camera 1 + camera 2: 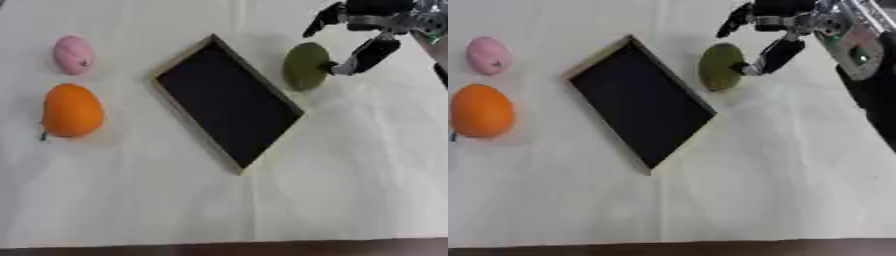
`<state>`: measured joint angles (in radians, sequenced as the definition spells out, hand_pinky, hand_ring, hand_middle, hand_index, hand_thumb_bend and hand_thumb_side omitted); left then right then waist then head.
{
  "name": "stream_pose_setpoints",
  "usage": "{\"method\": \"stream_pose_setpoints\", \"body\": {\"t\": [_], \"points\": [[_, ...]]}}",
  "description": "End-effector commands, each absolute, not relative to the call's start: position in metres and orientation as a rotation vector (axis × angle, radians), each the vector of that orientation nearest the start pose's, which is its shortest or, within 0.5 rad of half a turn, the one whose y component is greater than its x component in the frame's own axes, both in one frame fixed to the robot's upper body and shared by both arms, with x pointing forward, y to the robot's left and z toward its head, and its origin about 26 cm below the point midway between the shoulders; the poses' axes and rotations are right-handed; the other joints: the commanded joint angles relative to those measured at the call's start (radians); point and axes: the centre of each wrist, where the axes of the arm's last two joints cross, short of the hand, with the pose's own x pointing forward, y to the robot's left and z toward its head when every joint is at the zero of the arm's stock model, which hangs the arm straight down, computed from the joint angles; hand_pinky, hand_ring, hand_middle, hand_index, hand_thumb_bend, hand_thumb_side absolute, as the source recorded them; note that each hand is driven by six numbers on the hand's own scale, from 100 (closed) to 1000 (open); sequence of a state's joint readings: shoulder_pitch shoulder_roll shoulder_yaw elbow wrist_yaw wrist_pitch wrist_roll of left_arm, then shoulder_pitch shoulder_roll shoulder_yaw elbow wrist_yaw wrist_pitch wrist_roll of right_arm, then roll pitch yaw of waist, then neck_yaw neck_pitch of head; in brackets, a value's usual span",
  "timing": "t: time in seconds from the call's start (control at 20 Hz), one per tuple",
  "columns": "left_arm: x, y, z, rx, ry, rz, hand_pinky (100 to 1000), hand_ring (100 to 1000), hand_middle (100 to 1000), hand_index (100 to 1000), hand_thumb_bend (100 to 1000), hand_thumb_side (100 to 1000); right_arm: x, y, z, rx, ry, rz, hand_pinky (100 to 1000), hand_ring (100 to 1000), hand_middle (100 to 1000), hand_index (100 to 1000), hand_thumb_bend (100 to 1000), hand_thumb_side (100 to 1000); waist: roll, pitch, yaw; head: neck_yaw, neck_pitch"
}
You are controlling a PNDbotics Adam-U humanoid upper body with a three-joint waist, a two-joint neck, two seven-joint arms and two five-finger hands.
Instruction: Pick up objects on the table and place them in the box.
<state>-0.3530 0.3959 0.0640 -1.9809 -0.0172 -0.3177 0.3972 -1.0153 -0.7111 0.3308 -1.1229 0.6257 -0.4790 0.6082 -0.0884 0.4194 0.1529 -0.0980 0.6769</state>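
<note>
Olive-green round fruit [304, 65] lay on the table [350, 175], just right of the black box [229, 101]. Right hand [367, 30] just beside it at far right, fingers spread wide, one fingertip [337, 68] touching.

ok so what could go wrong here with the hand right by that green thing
1. The right hand meets the round olive-green object only at a fingertip on its right side, fingers not curled round it; it may roll toward the box instead of being gripped.
2. The box looks shallow, so a dropped round object could roll out again.
</note>
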Motion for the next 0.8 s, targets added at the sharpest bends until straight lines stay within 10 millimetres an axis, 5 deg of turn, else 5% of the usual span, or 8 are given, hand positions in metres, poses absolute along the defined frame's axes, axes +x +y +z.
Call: {"method": "stream_pose_setpoints", "body": {"t": [0.05, 0.25, 0.5, 0.8], "points": [[0.302, 0.281, 0.233, -0.461, 3.496, -0.045, 694, 677, 735, 795, 228, 591, 0.455, -0.308, 0.299, -0.843, -1.444, 1.996, 911, 863, 803, 884, 246, 371, 0.003, -0.019, 0.003, 0.002, 0.007], [0.302, 0.281, 0.234, -0.456, 3.497, -0.050, 694, 676, 735, 794, 228, 592, 0.461, -0.307, 0.290, -0.844, -1.412, 2.005, 908, 861, 797, 880, 273, 353, 0.001, -0.015, 0.007, 0.003, 0.008], [0.303, 0.280, 0.234, -0.454, 3.499, -0.051, 694, 677, 736, 794, 225, 593, 0.462, -0.307, 0.285, -0.838, -1.477, 1.971, 884, 752, 592, 698, 100, 135, 0.002, -0.015, 0.008, 0.007, 0.011], [0.302, 0.280, 0.233, -0.453, 3.503, -0.052, 694, 677, 736, 794, 224, 593, 0.455, -0.306, 0.295, -0.807, -1.623, 1.885, 869, 687, 518, 622, 100, 100, 0.006, -0.020, 0.001, 0.007, 0.013]]}}
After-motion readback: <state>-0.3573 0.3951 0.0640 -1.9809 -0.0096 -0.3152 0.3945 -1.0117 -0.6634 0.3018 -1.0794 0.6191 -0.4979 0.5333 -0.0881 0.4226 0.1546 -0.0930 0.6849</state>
